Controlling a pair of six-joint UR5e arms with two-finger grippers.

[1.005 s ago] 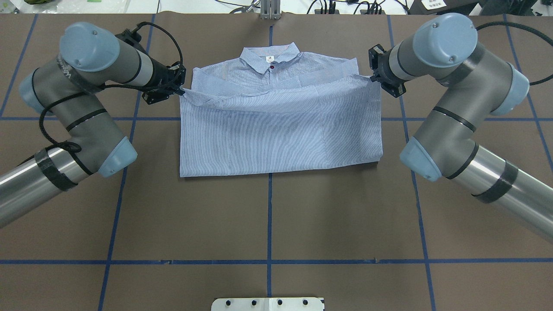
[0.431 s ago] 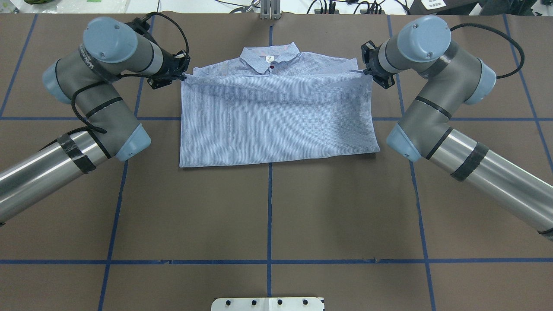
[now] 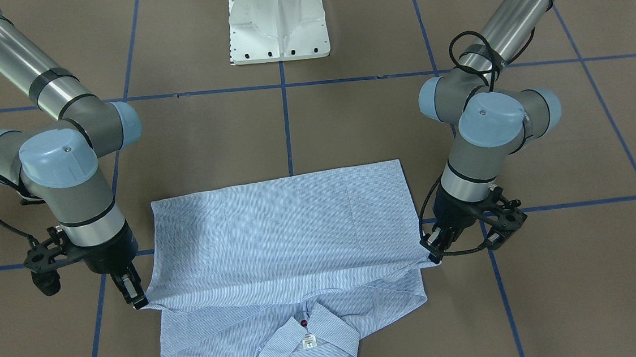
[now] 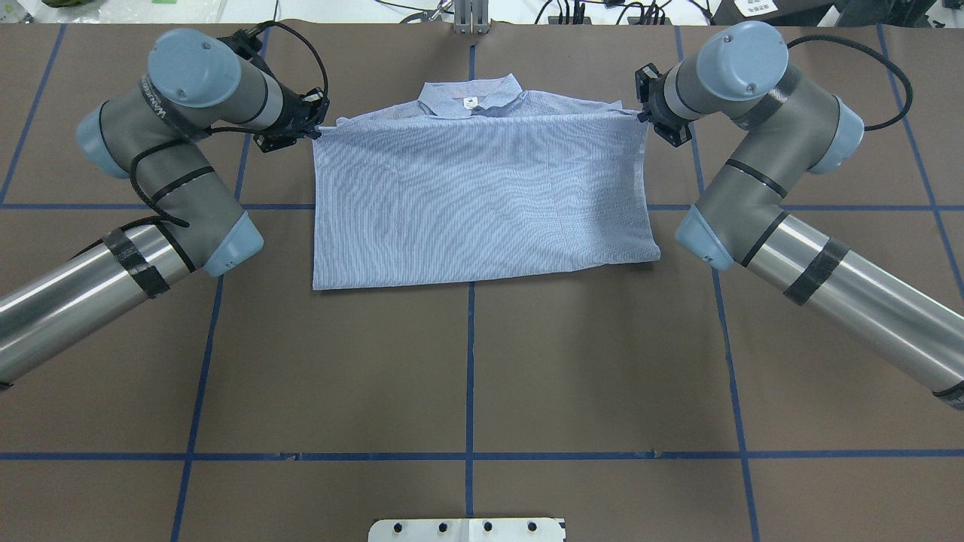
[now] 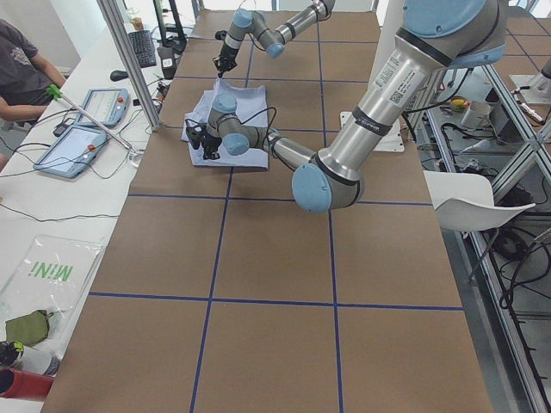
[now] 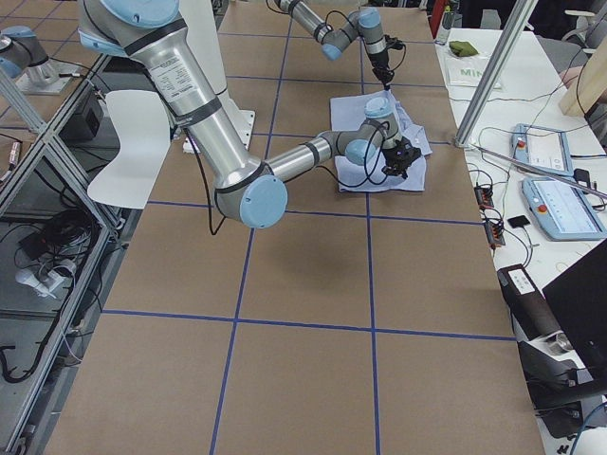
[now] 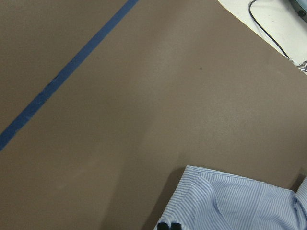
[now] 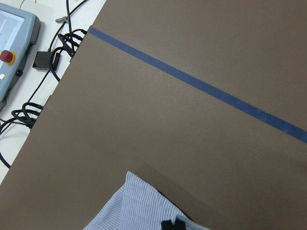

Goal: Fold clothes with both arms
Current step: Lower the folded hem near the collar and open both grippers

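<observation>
Shirt (image 4: 482, 203): light blue with fine white stripes, lying at the middle of the table's (image 4: 587, 361) width, close to the far edge from the robot. The lower part is doubled over the upper part, with the fold line on the robot's side. The free edge reaches up to the shoulders.

Collar (image 3: 285, 340) lies flat toward the far edge, not covered by the folded layer. White neck label (image 3: 308, 342) sits inside it. One dark red button (image 3: 305, 322) shows just beyond the folded layer's edge.

Left end effector (image 4: 316, 132): fingers clenched on the left corner of the folded layer's free edge. In the left wrist view the dark fingertips (image 7: 165, 225) meet striped cloth at the bottom of the frame.

Right end effector (image 4: 642, 115): clamped on the opposite corner of the same edge. The right wrist view shows the same, cloth at the fingertips (image 8: 173, 224).

The held edge runs nearly straight between the two end effectors. In the front-facing view it casts a shadow on the cloth beneath, so it is slightly raised there.

Both arms angle in from the robot's side, the left arm (image 4: 173, 150) and right arm (image 4: 761, 143) flanking the shirt. Blue tape lines (image 4: 468, 376) grid the brown table. White pedestal base (image 3: 278, 20) stands at the robot's edge.
</observation>
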